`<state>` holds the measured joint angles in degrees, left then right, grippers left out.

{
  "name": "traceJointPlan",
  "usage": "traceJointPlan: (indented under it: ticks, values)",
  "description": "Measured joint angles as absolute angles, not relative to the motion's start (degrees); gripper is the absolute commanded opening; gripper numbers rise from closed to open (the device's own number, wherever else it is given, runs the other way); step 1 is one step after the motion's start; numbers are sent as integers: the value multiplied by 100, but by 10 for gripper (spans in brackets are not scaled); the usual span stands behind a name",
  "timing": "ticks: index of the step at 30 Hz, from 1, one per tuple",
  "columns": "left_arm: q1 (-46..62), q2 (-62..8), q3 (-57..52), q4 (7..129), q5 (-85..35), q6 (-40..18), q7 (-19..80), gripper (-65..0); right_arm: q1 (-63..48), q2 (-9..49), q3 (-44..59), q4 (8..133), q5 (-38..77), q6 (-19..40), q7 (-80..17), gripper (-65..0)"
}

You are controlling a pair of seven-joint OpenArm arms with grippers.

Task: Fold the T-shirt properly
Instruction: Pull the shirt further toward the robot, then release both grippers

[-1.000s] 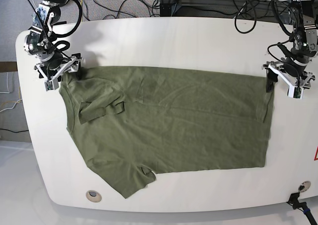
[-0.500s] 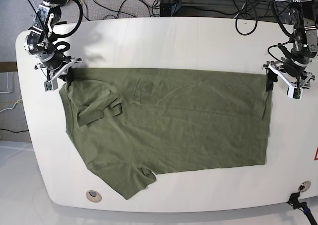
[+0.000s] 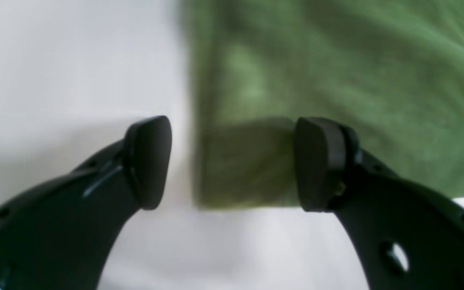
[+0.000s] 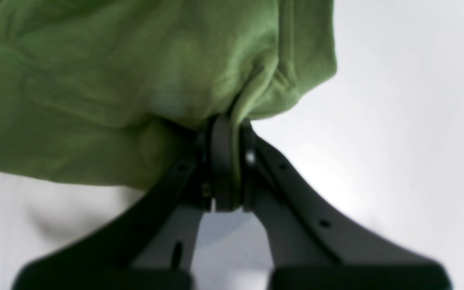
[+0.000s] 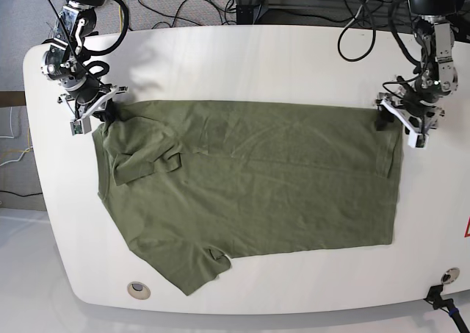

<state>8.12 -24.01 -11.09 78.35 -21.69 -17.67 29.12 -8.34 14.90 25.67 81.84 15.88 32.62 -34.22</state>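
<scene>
Base view: right pincer (image 5: 96, 115) pinches T-shirt (image 5: 250, 186); left pincer (image 5: 402, 124) spread.

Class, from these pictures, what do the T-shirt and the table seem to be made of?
T-shirt: soft matte olive knit, probably cotton; it creases, and it bunches where the right tool pinches it.
Table: hard, smooth, white, with faint sheen; likely laminate or painted board, though the pictures leave that open.

The T-shirt (image 5: 250, 186) covers the middle of the bench (image 5: 242, 61); bare surface runs along the far edge, near edge and both ends. Cables (image 5: 183, 6) lie beyond the far rim.
</scene>
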Motion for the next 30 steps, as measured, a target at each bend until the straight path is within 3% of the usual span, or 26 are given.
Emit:
traceJointPlan:
  ticks: [3, 9, 17, 30]
  values:
    - [794, -2438, -980, 7725, -2193, -1765, 2746, -264, -832, 1487, 2567, 8184, 1586, 3262, -3422, -650]
    - [792, -2434, -958, 7728, -2231, -1765, 2733, -650, -862, 1474, 2582, 8184, 1588, 3264, -3422, -650]
    - [1098, -2475, -1002, 7933, -2270, -1758, 2696, -650, -1396, 1444, 2567, 8667, 1590, 3291, -3465, -650]
    - [3225, -2794, -1612, 9166, -2381, -1804, 2615, -650, -3190, 1372, 2965, 9841, 1647, 3321, -3481, -650]
